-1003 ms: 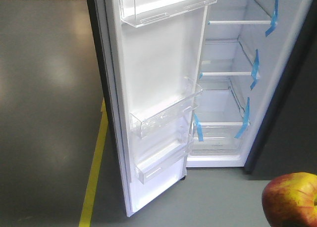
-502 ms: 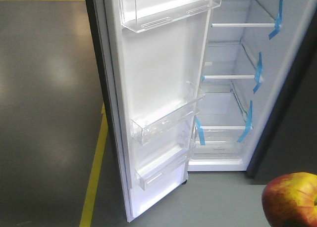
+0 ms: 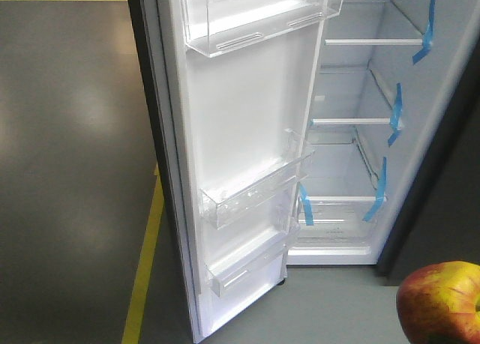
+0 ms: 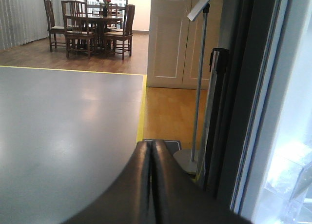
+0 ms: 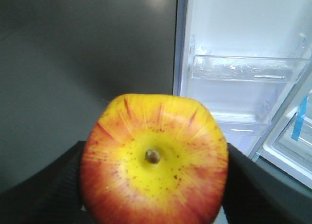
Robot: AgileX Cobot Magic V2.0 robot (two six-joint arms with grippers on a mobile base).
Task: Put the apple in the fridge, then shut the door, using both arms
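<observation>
The apple (image 5: 153,160), red at the rim and yellow around its short stem, sits gripped in the right pincer (image 5: 153,197), whose black fingers (image 5: 46,194) press against it on both sides. The stem end faces the wrist camera. In the front view the apple (image 3: 442,303) shows at the lower right corner, outside the fridge (image 3: 424,127) and in front of it, above the grey floor (image 3: 75,172).

The fridge stands open. Its white inside holds white-edged shelves (image 3: 352,122) with blue tape strips (image 3: 395,115) at their ends, and a clear drawer (image 3: 337,218) at the bottom. The door (image 3: 240,112) is swung wide to the left, its white liner carrying clear bins (image 3: 251,190).

A yellow line (image 3: 142,269) runs along the floor beside the door.

The left pincer (image 4: 151,185) is closed with its two fingers pressed together and nothing between them. It is just beside the door's dark outer edge. Past it stand a black post (image 4: 214,102) and a sign stand (image 4: 200,87), with a table (image 4: 100,18) and chairs far off.
</observation>
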